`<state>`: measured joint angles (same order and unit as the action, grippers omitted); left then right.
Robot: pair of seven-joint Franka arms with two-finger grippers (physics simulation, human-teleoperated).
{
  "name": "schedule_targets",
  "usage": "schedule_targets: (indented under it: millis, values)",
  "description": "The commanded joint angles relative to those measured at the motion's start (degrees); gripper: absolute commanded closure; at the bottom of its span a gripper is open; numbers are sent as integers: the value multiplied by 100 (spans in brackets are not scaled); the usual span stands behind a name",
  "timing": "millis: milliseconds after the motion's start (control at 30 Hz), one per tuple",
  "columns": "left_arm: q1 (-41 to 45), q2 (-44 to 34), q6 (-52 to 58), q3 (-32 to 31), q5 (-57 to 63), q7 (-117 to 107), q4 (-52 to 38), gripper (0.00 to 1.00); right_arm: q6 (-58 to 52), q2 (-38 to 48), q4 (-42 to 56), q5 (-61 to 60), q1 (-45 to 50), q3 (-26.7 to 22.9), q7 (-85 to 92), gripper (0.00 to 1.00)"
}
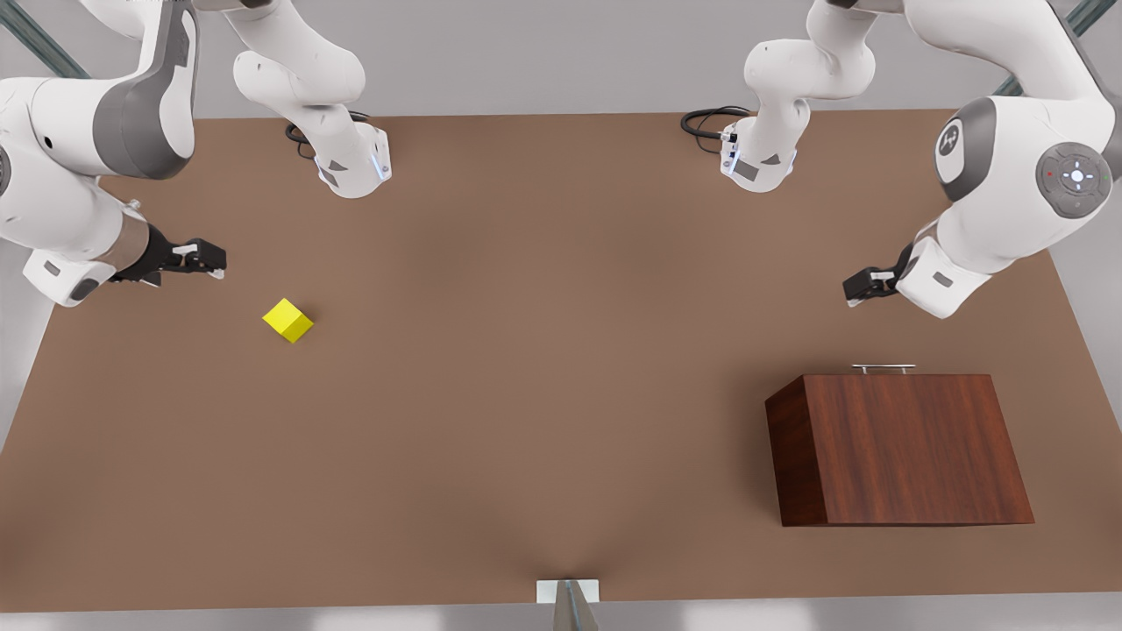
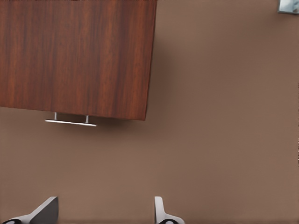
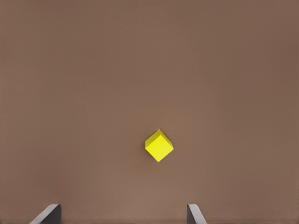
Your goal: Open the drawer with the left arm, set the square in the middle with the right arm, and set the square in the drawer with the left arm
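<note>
The square [image 1: 287, 320], a small yellow cube, lies on the brown tabletop at the front view's left. My right gripper [image 1: 215, 261] hovers just beyond it, apart from it and open. In the right wrist view the square [image 3: 159, 146] sits ahead of the spread fingers [image 3: 49, 214]. The wooden cabinet [image 1: 912, 447] stands at the front view's right. Its drawer is pushed in, with the silver handle [image 1: 884, 368] facing my left gripper [image 1: 857, 287]. That gripper is open and holds nothing. The left wrist view has the handle [image 2: 70, 122] ahead of the fingers [image 2: 161, 212]. The middle [image 1: 543, 350] is bare tabletop.
Both arm bases [image 1: 351, 162] [image 1: 758, 158] stand at the table's far edge, each with a black cable. A small white bracket [image 1: 568, 592] sits at the near edge. The table edge [image 1: 1087, 350] runs close past the cabinet.
</note>
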<state>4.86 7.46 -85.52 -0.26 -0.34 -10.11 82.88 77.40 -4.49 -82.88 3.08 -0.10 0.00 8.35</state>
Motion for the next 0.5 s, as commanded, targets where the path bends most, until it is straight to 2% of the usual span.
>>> schedule_targets:
  millis: [0,67,100,167,200,233,267,300,400,467]
  values:
    - [-2,1,9,0,8,0,0,0,3,0,0,0,1,0,0,0]
    - [-46,-139,439,157,69,-18,456,0,-6,-61,9,79,1,0,-26,0]
    - [-46,-350,265,422,34,-26,1299,0,-23,-70,-9,141,-17,-9,-44,0]
    - [-46,-974,-2158,457,25,-2169,3294,0,204,-175,-500,176,-78,-27,-482,0]
    - [-55,-1255,-3635,475,-10,-2812,4252,0,346,-184,-922,211,-61,96,-1773,0]
    - [-64,-1370,-4788,580,-10,-3462,4868,0,600,-184,-1335,211,-61,386,-3047,0]
    - [-81,-1589,-5842,633,-10,-3683,5536,0,1083,-149,-1862,132,-61,439,-3972,0]
    - [-90,-1660,-6529,853,-10,-3735,5897,0,1435,-70,-2240,123,-70,439,-4245,0]
    - [-90,-1713,-6793,888,-10,-4755,6143,0,2498,132,-3330,-62,-113,422,-4878,0]
    - [-99,-1677,-7110,1063,-45,-4790,6398,0,3412,238,-4078,-70,-122,150,-4799,0]
